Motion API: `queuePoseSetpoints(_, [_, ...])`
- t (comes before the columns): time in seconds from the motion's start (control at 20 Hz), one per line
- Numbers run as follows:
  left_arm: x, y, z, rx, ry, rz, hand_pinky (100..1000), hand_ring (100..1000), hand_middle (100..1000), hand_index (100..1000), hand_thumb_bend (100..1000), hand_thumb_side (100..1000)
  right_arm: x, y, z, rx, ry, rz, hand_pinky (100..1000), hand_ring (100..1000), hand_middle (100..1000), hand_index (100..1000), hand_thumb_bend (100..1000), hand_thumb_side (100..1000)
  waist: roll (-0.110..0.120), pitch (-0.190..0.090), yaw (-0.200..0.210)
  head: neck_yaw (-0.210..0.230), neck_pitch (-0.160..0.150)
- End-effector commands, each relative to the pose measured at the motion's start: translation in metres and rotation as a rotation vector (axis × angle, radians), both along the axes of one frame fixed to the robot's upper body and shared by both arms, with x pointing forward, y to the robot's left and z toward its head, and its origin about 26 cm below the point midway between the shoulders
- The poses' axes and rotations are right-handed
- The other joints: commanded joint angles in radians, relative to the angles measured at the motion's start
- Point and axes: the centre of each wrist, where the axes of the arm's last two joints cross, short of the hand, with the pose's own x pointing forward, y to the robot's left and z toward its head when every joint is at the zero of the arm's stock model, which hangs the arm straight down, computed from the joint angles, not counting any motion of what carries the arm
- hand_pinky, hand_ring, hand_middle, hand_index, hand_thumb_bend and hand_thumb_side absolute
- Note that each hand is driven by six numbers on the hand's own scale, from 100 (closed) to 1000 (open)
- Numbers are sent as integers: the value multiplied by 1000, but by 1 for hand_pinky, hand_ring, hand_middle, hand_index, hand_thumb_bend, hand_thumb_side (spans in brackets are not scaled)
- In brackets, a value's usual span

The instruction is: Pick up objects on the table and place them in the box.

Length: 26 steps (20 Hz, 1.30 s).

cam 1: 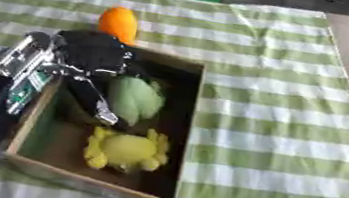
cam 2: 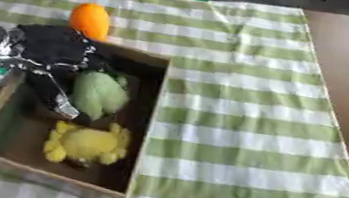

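Our left robot hand (cam 1: 92, 54) reaches in over the near-left wall of the box (cam 1: 174, 136), with its fingers (cam 1: 93, 102) curled down around a pale green leafy vegetable toy (cam 1: 135, 98), which sits low inside the box just under and to the right of the palm. We judge that the step in hand is the release: we should let the fingers straighten only once the green toy rests on the box floor, then lift straight up so nothing drags out. Just below the fingertips a yellow crab-like toy (cam 1: 127, 150) already lies in the box, so we should avoid pressing down on it. Just beyond the robot hand, outside the far wall, an orange fruit (cam 1: 119, 23) waits on the green-striped tabletop (cam 1: 278, 138). To the right nothing stands in the way. Our right robot hand just shows at the right edge of the right eye's view.
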Motion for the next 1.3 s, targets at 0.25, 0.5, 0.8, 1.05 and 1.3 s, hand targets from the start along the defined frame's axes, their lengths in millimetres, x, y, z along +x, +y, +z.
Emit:
queuePoseSetpoints(0.25, [-14, 3, 45, -89, -47, -48, 446, 651, 700, 852, 431, 1000, -4, -1, 8, -1, -30, -2, 733, 730, 581, 845, 100, 856, -1, -28, -1, 3, -21])
queuePoseSetpoints(0.5, [-23, 6, 60, -184, -40, -42, 419, 626, 698, 844, 367, 1000, -4, -1, 9, 5, -34, -4, 733, 730, 581, 845, 100, 855, -1, -30, -4, 9, -30])
queuePoseSetpoints(0.8, [-34, 18, 83, -363, -58, -6, 441, 666, 720, 847, 241, 1000, -3, 0, 11, 15, -43, -3, 733, 731, 582, 845, 100, 855, -4, -31, -6, 15, -50])
queuePoseSetpoints(1.05, [-26, 63, 95, -474, -64, 183, 498, 741, 761, 861, 152, 995, -3, 3, 15, 8, -58, 17, 733, 732, 585, 844, 100, 857, 0, -32, -16, 15, -26])
queuePoseSetpoints(1.3, [-7, 120, 98, -471, -44, 384, 507, 752, 761, 855, 253, 960, -2, 7, 20, -9, -75, 43, 733, 732, 585, 844, 100, 859, 13, -24, -38, 35, 1])
